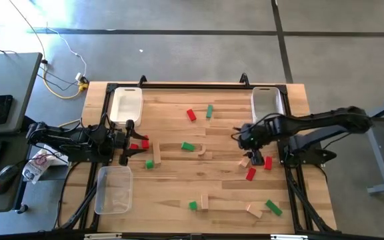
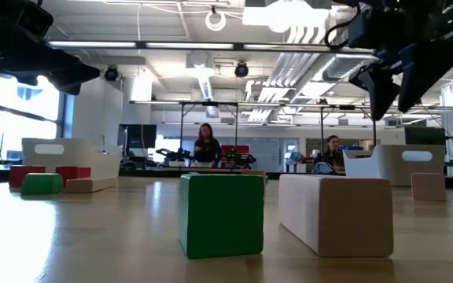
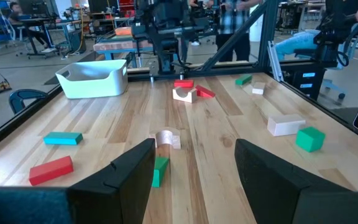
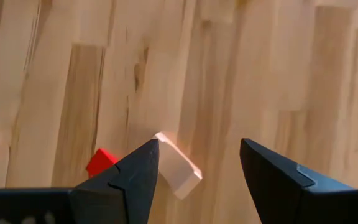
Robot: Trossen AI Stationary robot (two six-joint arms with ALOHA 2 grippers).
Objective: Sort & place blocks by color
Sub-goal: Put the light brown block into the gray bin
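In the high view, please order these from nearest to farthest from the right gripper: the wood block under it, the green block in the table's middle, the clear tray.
Measured from the open right gripper:
1. The wood block, just beneath it on the table's right side.
2. The green block, near the middle of the table.
3. The clear tray, at the far left, on the front edge.

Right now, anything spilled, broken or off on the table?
Nothing stands out. Blocks lie scattered unsorted across the table, trays upright; both tools, left and right, are open and empty.
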